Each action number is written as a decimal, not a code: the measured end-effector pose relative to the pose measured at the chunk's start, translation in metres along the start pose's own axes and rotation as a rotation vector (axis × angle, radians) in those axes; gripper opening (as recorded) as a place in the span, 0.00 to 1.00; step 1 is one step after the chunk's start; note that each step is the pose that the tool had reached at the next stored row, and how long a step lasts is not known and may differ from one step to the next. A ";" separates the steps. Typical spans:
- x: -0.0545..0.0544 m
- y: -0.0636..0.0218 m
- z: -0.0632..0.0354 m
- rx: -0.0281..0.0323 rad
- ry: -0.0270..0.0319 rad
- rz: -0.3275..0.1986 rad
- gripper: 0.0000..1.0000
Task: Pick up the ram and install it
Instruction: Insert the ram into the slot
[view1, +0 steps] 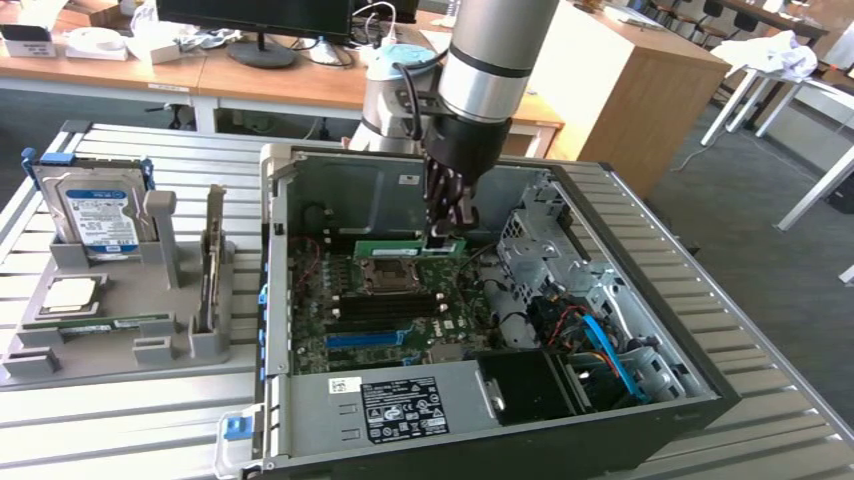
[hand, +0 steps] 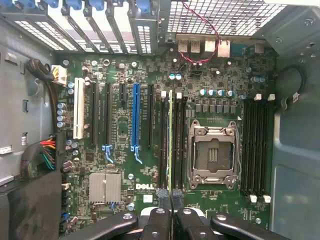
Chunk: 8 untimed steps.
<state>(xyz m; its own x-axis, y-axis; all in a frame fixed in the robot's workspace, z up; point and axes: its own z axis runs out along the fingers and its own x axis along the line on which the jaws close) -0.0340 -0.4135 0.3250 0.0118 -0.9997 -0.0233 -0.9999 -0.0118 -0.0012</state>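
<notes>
exterior view: arm (view1: 487, 60) vertical, hand (view1: 447, 230) pinching ram (view1: 400, 246) over mobo (view1: 387, 315).

Ext. view bright, even room light; soft shadow inside PC case (view1: 387, 180). Wrist view dimmer; motherboard (hand: 125, 150) evenly lit, cable bundle (hand: 37, 160) in dark.

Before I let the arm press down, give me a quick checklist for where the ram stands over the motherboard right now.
1. Ram held in the end effector: ok, shut on it.
2. Ram parallel to the memory slots beside the processor socket: ok.
3. Ram centred over one slot: cannot tell.
4. Ram seated: not yet.
5. Red wire clear of those slots: ok, it lies by the rear ports.
</notes>
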 end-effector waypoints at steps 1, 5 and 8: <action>0.000 0.0000 0.0008 0.0000 -0.0010 0.000 0.12; 0.000 0.0000 0.0040 0.0000 -0.0043 0.000 0.12; 0.000 0.0000 0.0066 0.0000 -0.0065 0.000 0.12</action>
<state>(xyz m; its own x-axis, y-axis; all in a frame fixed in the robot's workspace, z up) -0.0340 -0.4136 0.3184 0.0118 -0.9995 -0.0297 -0.9999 -0.0118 -0.0012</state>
